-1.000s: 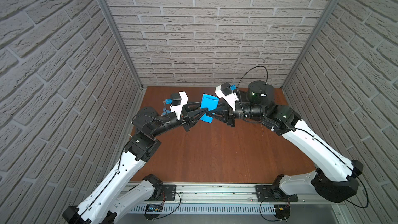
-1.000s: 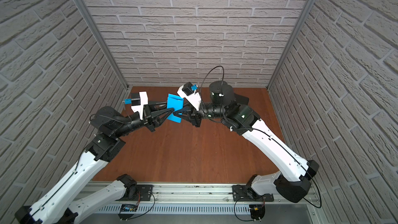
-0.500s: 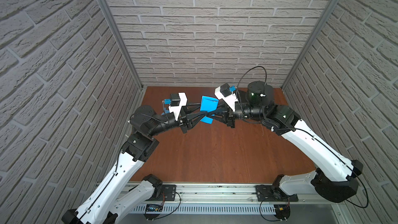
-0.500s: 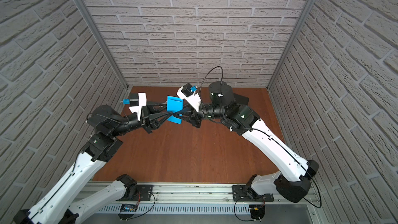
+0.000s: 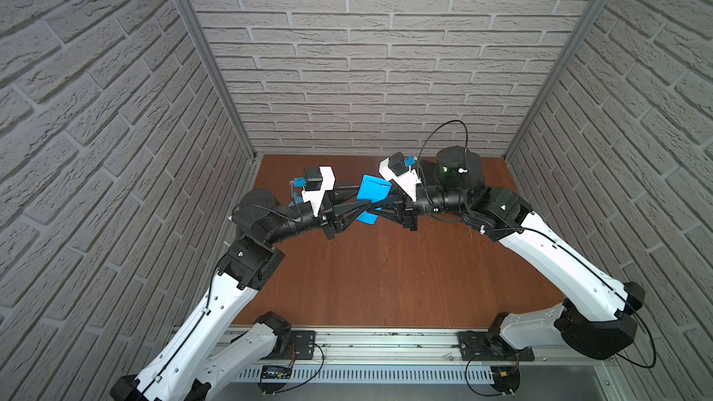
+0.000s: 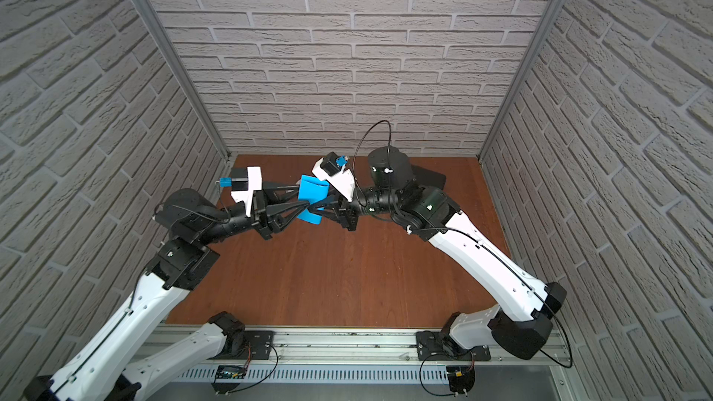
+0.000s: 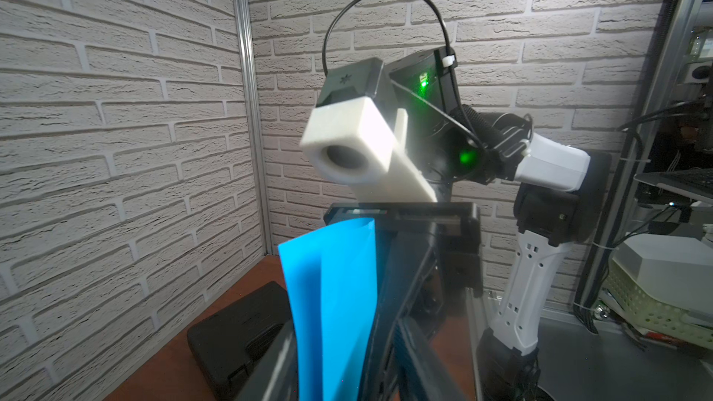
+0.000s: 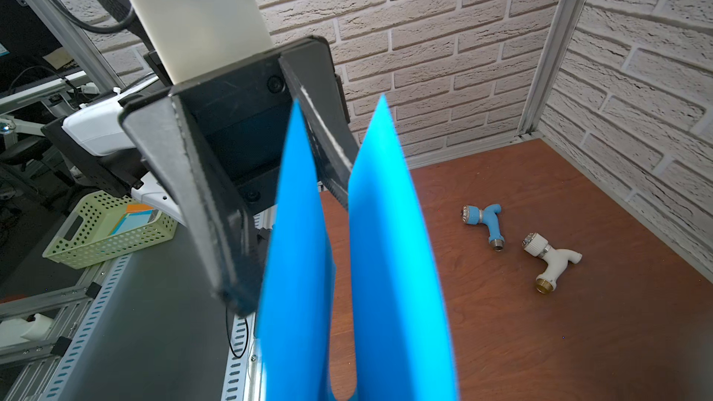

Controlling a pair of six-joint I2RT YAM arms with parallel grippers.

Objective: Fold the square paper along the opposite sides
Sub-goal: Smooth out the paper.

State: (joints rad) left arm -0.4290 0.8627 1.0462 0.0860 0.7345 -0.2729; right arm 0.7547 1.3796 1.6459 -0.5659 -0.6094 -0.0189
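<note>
The square paper (image 5: 373, 190) (image 6: 312, 190) is bright blue and hangs in the air above the back of the table, bent into a U with two flaps standing apart (image 8: 393, 264). My right gripper (image 5: 380, 204) comes in from the right and is shut on the paper at the bend; the sheet hides its fingertips in the right wrist view. From the left, my left gripper (image 5: 364, 198) reaches in with its jaws apart. One of its fingers (image 8: 320, 140) sits on each side of the paper, so both flaps run between them.
A black case (image 7: 239, 333) (image 6: 428, 177) lies at the back right of the brown table (image 5: 386, 271). A small blue tap-shaped piece (image 8: 486, 221) and a white one (image 8: 548, 260) lie near the left wall. Brick walls close in three sides.
The left arm's elbow has drawn slightly to the left. The paper and the right gripper have moved slightly.
</note>
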